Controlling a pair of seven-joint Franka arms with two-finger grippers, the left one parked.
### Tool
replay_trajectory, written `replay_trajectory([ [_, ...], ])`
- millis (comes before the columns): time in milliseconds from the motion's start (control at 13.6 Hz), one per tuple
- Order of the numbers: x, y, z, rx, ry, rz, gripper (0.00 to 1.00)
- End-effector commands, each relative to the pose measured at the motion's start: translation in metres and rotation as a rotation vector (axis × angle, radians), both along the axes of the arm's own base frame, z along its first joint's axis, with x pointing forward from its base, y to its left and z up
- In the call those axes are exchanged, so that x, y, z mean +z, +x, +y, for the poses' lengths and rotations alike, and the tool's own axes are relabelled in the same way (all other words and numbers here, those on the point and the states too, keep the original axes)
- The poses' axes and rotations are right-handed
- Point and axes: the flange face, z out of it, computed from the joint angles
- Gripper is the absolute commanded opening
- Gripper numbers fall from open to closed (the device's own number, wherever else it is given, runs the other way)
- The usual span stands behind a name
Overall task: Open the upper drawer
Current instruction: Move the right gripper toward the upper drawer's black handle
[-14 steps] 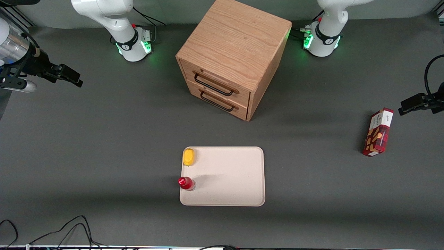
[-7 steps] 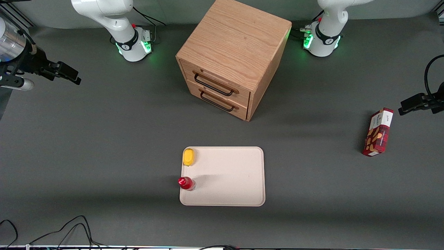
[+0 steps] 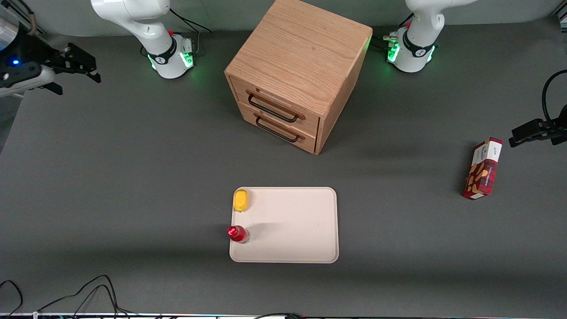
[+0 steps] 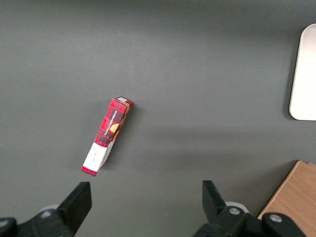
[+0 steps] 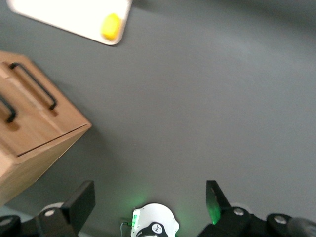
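Note:
The oak cabinet [image 3: 301, 53] stands at the middle of the table, and both drawers look shut. The upper drawer [image 3: 283, 103] has a wide black wire handle [image 3: 271, 109]. The matching lower drawer [image 3: 283, 126] sits under it. My right gripper [image 3: 91, 71] is open and empty. It hangs above the table at the working arm's end, well away from the cabinet. In the right wrist view the gripper [image 5: 149, 192] has its fingers wide apart. That view shows the cabinet [image 5: 39, 143], the lower handle, and part of the upper drawer's handle [image 5: 6, 109].
A beige tray [image 3: 305, 257] lies nearer the front camera than the cabinet. It holds a yellow item [image 3: 241, 200] and a red-capped bottle [image 3: 238, 233]. A red box [image 3: 483, 168] lies toward the parked arm's end, also in the left wrist view [image 4: 106, 136]. Cables lie at the table's near edge.
My right gripper has moved farther from the front camera and turned at the wrist, staying at the working arm's end. The cabinet, drawers and tray have not moved.

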Motion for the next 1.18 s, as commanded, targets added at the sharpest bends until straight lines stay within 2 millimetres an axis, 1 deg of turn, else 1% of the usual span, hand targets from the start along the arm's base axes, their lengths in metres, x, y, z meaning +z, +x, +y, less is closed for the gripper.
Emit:
replay_trajectory([
  [0,-0.008,0.011,0.079,0.22,0.116,0.053,1.0],
  [74,-0.02,0.012,0.104,0.304,0.176,0.084,1.0],
  [221,-0.056,0.024,0.144,0.415,0.266,0.15,1.0],
  [368,-0.095,0.034,0.192,0.508,0.312,0.169,1.0],
  [516,-0.139,0.04,0.237,0.563,0.36,0.191,1.0],
  [589,-0.162,0.045,0.254,0.574,0.386,0.201,1.0],
  [663,-0.183,0.049,0.267,0.575,0.403,0.21,1.0],
  [737,-0.199,0.053,0.272,0.57,0.411,0.22,1.0],
  [884,-0.228,0.055,0.284,0.559,0.424,0.232,1.0],
  [958,-0.243,0.053,0.289,0.549,0.429,0.225,1.0],
  [1032,-0.254,0.045,0.298,0.553,0.436,0.219,1.0],
  [1105,-0.265,0.04,0.302,0.55,0.435,0.218,1.0],
])
